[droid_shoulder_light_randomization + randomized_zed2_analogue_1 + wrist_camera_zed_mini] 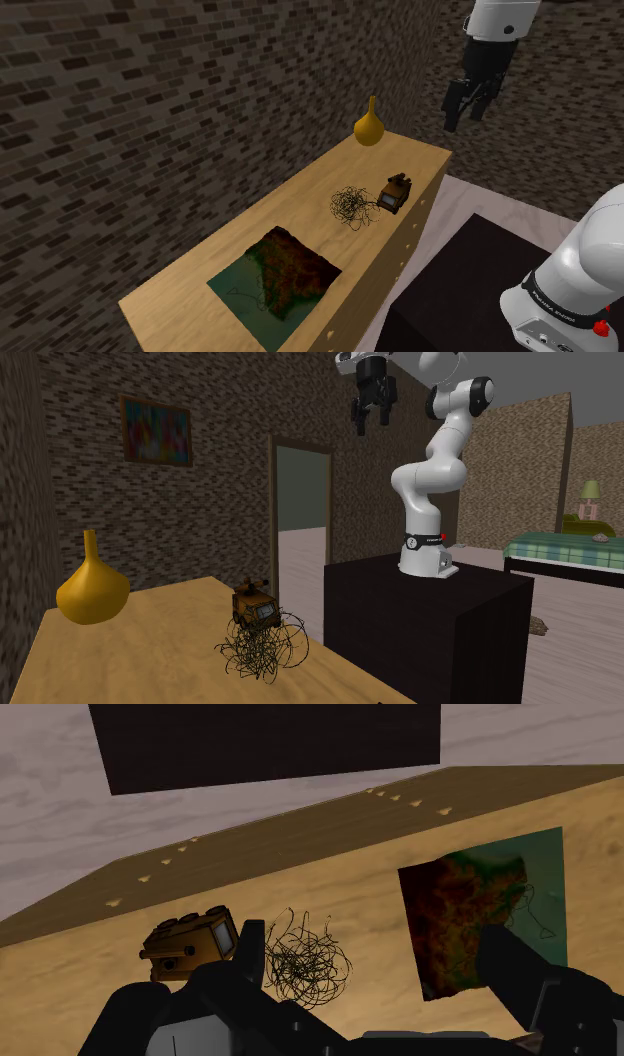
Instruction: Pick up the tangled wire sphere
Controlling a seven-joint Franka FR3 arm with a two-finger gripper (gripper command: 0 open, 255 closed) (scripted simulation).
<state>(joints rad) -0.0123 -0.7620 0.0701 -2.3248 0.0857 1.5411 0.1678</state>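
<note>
- Four things sit on the wooden cabinet top [190, 285]. From the shoulder view's left they are a green-and-brown relief map [280, 275], the tangled wire sphere [350, 205], a yellow gourd vase [369, 127] at the far end, and a small brown toy robot [395, 192].
- The sphere lies just beside the toy, between map and vase.
- A dark brick wall [120, 100] backs the cabinet.
- My pincer [466, 110] hangs high in front of the cabinet, fingers spread, holding nothing.
- My black stand [470, 275] is at the lower right.
</note>
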